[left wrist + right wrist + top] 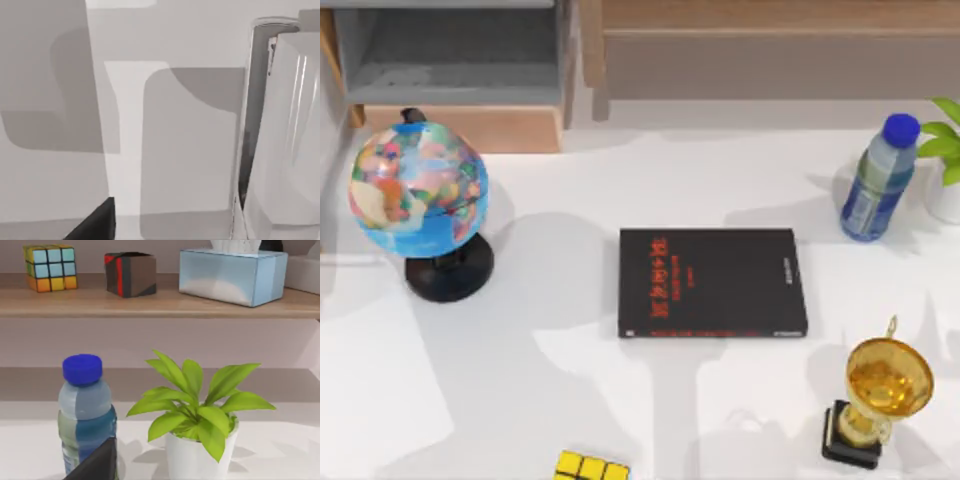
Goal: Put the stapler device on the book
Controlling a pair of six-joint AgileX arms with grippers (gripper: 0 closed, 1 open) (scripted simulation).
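Black flat rectangular book with red lettering (712,283) lies mid white table (570,400), cover bare, so fetching and placing the stapler device remain; whether the left end effector (95,225) or right end effector (97,465) is open, I cannot tell.

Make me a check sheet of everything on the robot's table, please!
Surface: white table, with shadows across it.
Job's things: black book lying flat in the middle, nothing on it. I cannot tell where the stapler device is; a long pale shape in the left wrist view might be it.
Clutter: globe at left; water bottle, potted plant and gold trophy at right; puzzle cube at the top view's bottom edge.
Claws: left claw above bare table; right claw facing the bottle and plant.
Cables: nothing seen.
Surroundings: wooden shelf holding a second cube, a dark box and a tissue box.
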